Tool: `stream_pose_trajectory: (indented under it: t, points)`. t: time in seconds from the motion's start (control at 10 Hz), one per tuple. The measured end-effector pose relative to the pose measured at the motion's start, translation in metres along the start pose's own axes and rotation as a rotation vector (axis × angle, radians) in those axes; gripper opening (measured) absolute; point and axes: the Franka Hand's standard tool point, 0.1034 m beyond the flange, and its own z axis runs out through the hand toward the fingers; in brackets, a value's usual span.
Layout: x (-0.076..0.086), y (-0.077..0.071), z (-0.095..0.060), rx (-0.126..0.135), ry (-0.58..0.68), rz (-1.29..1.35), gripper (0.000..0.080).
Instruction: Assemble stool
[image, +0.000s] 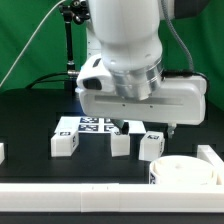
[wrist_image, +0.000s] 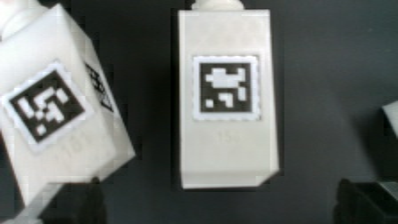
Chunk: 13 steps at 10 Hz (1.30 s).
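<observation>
The round seat (image: 186, 172) sits on the black table (image: 30, 120), near the white border rail (image: 90, 192). Three legs sit in a row to the exterior view's left of the seat. The nearest leg (image: 152, 147) is just beside its rim, the middle leg (image: 121, 145) a little further off, and the far leg (image: 65, 143) well apart from it. The marker board (image: 88, 124) lies flat behind the row, further from the seat than the middle leg.

The tool (image: 144, 128) hangs low over the table, above the nearest and middle legs, with its two sides apart and nothing clamped. In the wrist view the fingers (wrist_image: 71, 205) show as dark blurs, spread wide. Beyond them one tagged leg (wrist_image: 228, 95) lies straight under the camera. A second, turned leg (wrist_image: 63, 105) lies just beside it without touching. I cannot tell which legs of the row these two are.
</observation>
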Motion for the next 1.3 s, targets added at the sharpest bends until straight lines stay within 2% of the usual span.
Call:
stream_pose_trajectory:
  t: [0.1,0.2,0.7,0.9,1.3]
  points:
    - [0.005,-0.006,-0.006,-0.004,-0.064,-0.03,0.0649]
    - [0.003,-0.007,-0.007,-0.01,-0.131,-0.036,0.0649]
    - [-0.005,0.003,0.012,-0.057,-0.453,-0.039,0.0649]
    - [-0.001,-0.001,0.019,-0.064,-0.493,-0.047,0.0649]
    - [0.005,-0.008,0.028,-0.06,-0.435,-0.062,0.0649]
